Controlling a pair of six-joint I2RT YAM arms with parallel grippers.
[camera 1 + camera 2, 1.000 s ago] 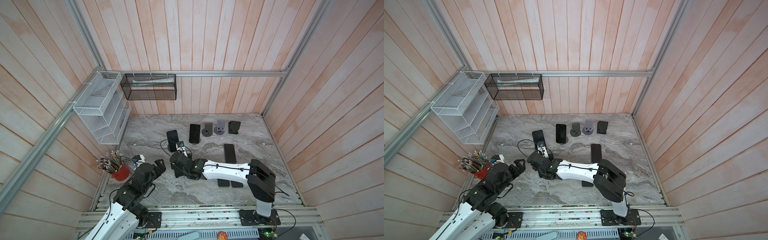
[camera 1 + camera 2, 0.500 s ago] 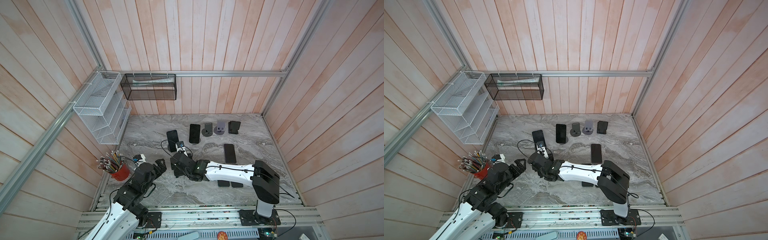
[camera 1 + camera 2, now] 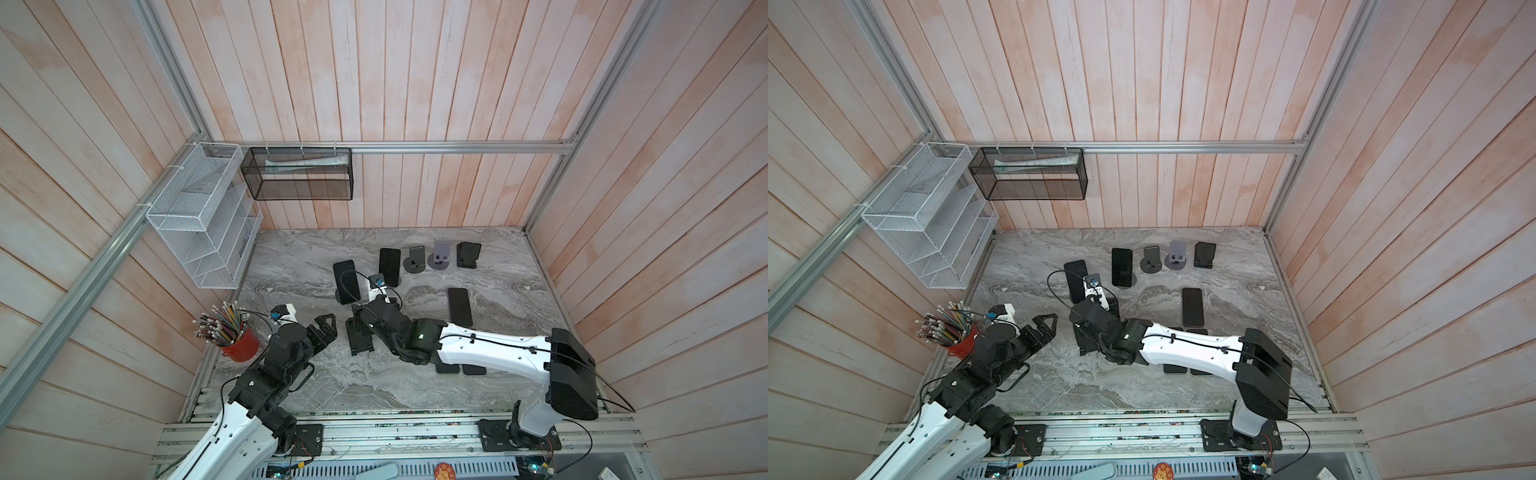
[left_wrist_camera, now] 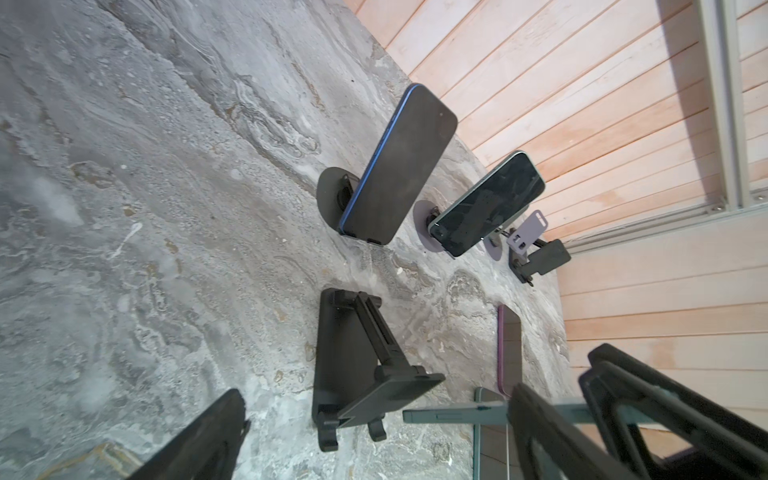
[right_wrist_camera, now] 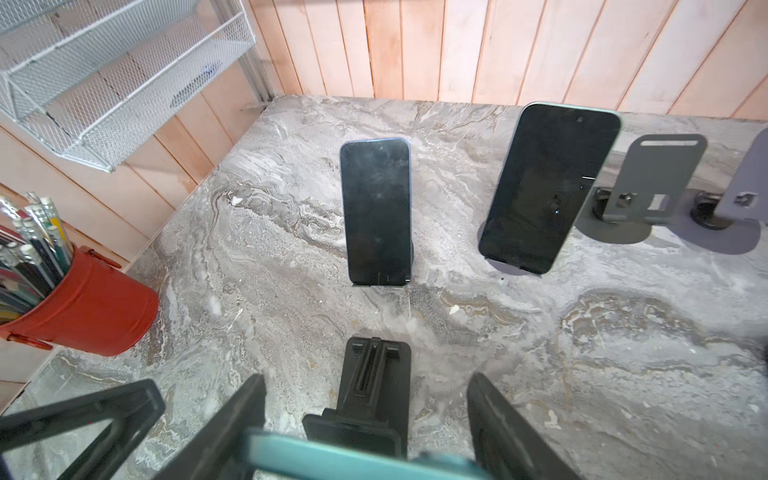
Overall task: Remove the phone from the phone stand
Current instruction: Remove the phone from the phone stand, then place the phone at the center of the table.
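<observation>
My right gripper (image 5: 365, 378) clamps the slim teal-edged phone (image 5: 332, 457), bottom centre, beside the black folding plastic stand (image 5: 372, 395). My left gripper (image 3: 325, 333) gapes, lower left

Left fingers (image 4: 208, 436) wide; right fingers (image 5: 498, 419) narrower.

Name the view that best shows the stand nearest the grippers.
Left wrist: the stand shows whole, side-on, cradle empty. The right wrist view has it partly hidden by the phone in the right gripper. In both top views it is small, partly covered by that gripper.
</observation>
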